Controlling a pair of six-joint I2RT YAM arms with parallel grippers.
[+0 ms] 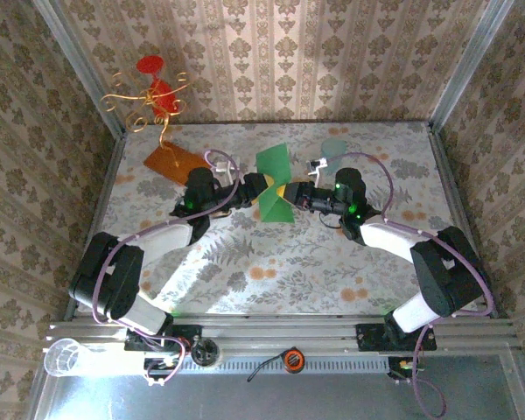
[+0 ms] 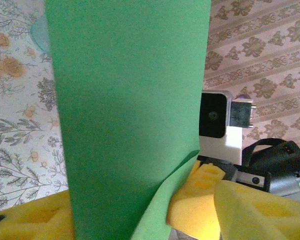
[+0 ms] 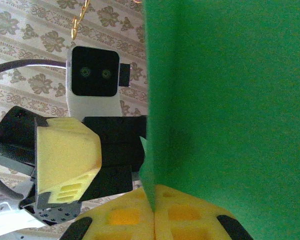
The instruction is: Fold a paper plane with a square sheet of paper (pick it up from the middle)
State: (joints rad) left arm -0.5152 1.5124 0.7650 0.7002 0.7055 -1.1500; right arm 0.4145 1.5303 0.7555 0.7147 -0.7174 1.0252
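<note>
Between the arms, right gripper [image 3: 153, 212]: yellow pads pressed together, pinching the middle of the paper plane [image 1: 271, 164].
Left gripper [image 2: 140, 220]: fingers spread, one on either side of the green sheet.
Paper plane: upright over the middle of the table [image 1: 271, 262].
Orange-brown board [image 1: 171, 160]: flat, far left, apart from both grippers.
</note>
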